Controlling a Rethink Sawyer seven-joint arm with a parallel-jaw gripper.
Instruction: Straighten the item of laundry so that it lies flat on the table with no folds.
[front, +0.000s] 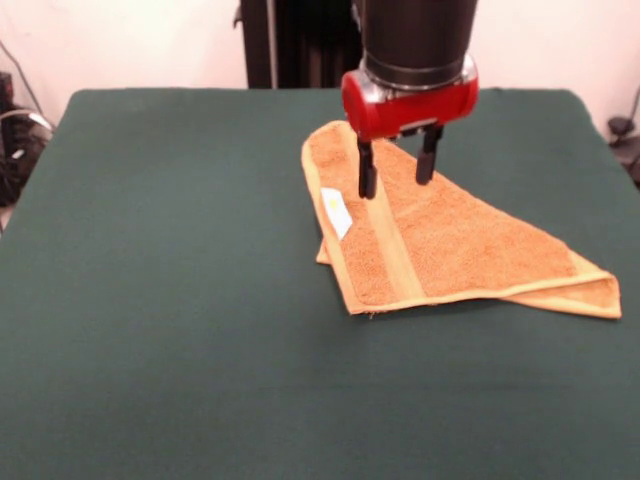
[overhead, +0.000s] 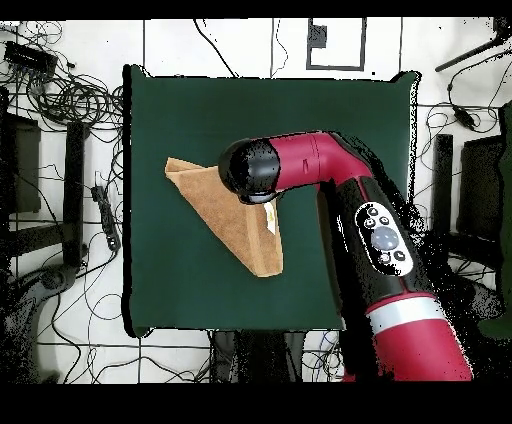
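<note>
The golden-orange towel (front: 440, 240) lies folded over itself into a rough triangle on the dark green table (front: 170, 300), right of centre in the front view. Its woven band runs along the left fold, and a small white tag (front: 336, 212) sits by that edge. A lower layer sticks out along the bottom right edge. My gripper (front: 398, 168) is open and empty, with its fingers (front: 367, 170) pointing down well above the towel's near part, astride the band. In the overhead view the arm's head (overhead: 250, 170) covers part of the towel (overhead: 235, 220).
Cables and stands (overhead: 70, 110) lie on the floor around the table. The black pedestal (front: 300, 40) stands behind the table's far edge.
</note>
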